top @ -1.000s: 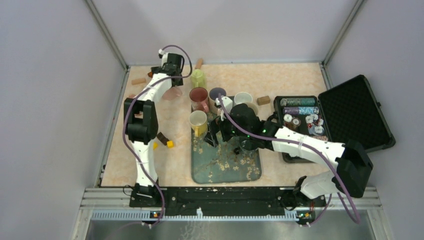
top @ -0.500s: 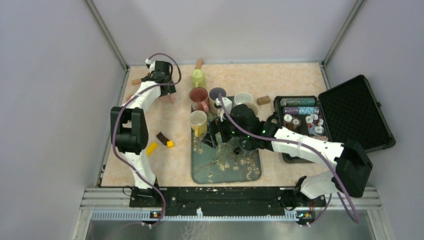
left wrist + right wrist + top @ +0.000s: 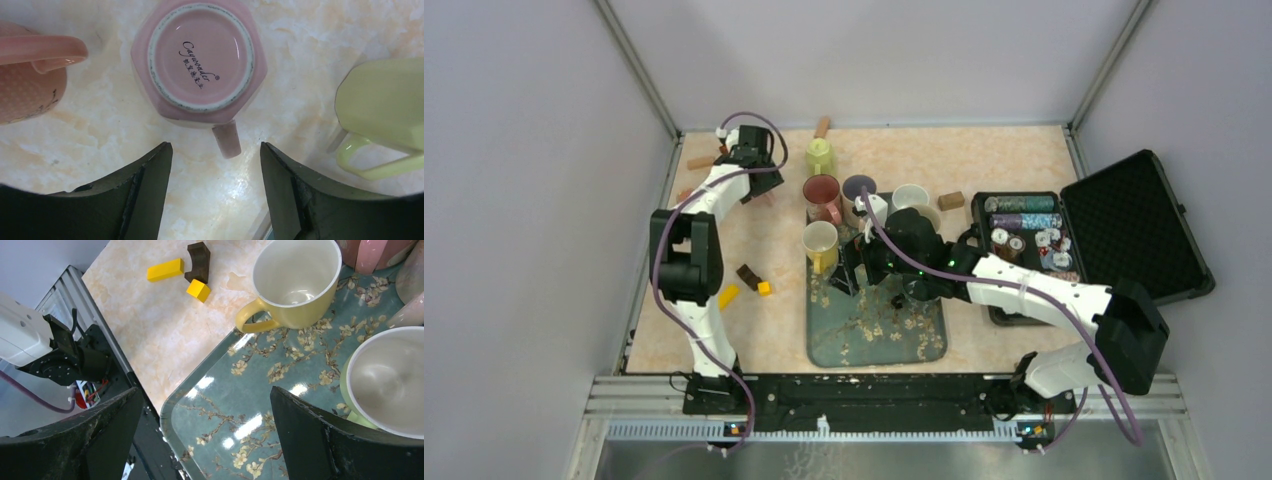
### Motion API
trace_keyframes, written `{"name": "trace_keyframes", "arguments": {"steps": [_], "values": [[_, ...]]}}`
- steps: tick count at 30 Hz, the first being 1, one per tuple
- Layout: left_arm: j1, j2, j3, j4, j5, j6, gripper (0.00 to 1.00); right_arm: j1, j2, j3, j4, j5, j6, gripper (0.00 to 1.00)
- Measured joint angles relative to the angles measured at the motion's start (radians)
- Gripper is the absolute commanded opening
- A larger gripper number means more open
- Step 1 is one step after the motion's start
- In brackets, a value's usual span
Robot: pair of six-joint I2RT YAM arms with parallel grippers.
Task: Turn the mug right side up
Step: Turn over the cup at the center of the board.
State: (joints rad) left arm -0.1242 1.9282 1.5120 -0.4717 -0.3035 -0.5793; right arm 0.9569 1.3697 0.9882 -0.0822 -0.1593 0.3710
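Closely beside inverted pink mug: green mug, dotted pink cup

Pink faceted mug sits inverted, base upward.

Left gripper far left on table, near green mug. Right gripper over tray, beside yellow mug. Case open, right.

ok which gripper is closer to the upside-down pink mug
Left. The left gripper hangs above the upside-down pink mug, jaws open either side of its handle. The right gripper is over the floral tray beside the yellow mug.
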Motion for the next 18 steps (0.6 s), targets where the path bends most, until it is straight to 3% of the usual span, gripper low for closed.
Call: {"name": "trace_keyframes", "arguments": {"steps": [13,18], "values": [[0.000,0.110,0.052,0.000,-0.008,-0.078,0.32,0.000,0.000,-0.015,-0.008,0.006,0.000,0.99],[-0.001,0.112,0.056,0.005,-0.005,-0.083,0.07,0.000,0.000,-0.015,-0.009,0.008,0.000,0.99]]}}
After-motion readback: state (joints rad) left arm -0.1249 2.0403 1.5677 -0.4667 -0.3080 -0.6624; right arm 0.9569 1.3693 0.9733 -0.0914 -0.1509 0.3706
